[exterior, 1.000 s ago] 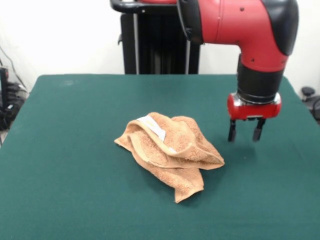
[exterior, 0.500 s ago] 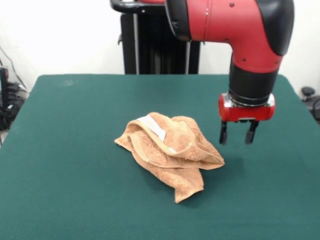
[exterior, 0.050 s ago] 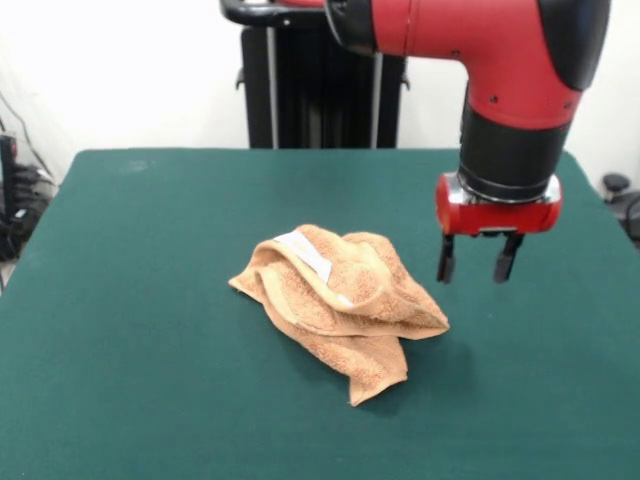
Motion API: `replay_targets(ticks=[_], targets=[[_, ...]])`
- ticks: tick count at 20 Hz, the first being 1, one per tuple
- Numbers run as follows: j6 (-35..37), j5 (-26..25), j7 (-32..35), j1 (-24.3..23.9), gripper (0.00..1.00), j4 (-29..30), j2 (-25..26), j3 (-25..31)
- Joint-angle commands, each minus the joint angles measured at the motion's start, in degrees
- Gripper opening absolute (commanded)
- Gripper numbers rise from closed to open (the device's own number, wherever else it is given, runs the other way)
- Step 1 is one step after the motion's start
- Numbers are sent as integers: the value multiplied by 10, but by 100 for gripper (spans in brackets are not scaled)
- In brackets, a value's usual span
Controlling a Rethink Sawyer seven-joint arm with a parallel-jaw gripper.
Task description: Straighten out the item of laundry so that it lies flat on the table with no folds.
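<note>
Lying crumpled mid-tabletop (exterior, 0.050 s ago: pixel 120 330), towel (exterior, 0.050 s ago: pixel 340 305) shows white label (exterior, 0.050 s ago: pixel 305 255); gripper (exterior, 0.050 s ago: pixel 478 268) hovers at its 3 o'clock, fingers (exterior, 0.050 s ago: pixel 446 262) open, empty, path unobstructed.

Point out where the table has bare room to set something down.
Nearly all of the green table is bare: the wide stretch left of the crumpled towel, the band behind it toward the far edge, and the near strip in front. The only tight spot is right of the towel, where the open end effector hangs beside the cloth.
</note>
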Motion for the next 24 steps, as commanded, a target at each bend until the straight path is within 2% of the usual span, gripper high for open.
replay_targets(ticks=[1,11,24], targets=[[77,3,97,-16,100,-37,4,14],[30,-23,35,-75,100,-1,3,37],[15,-39,42,-91,100,-2,12,51]])
